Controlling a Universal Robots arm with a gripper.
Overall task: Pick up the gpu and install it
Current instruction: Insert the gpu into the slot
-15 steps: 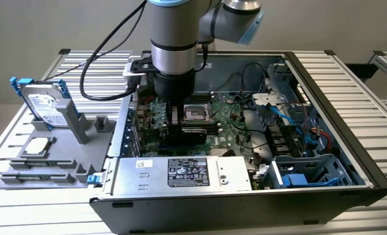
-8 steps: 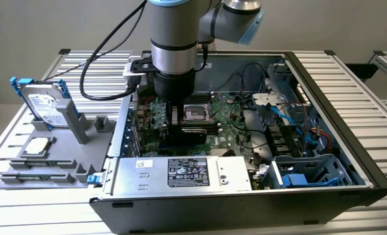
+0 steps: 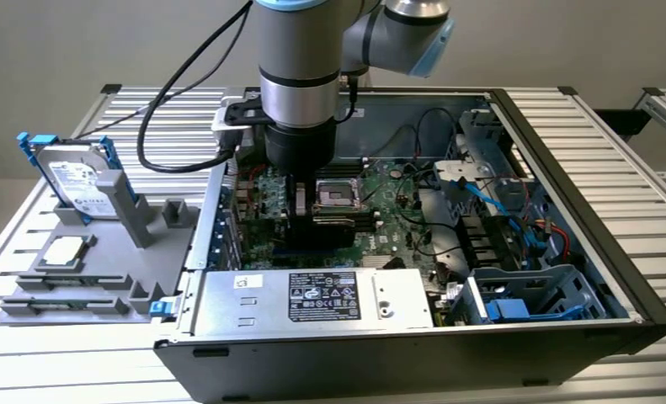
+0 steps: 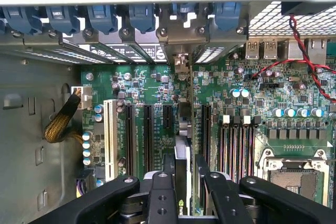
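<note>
The gripper clamps the gpu edge-on between its narrowed fingers, upright over a motherboard slot inside the open computer case. The case sits on a slatted metal table; beside it a grey rack holds a hard drive

Slatted table under computer case, grey fixture
</note>
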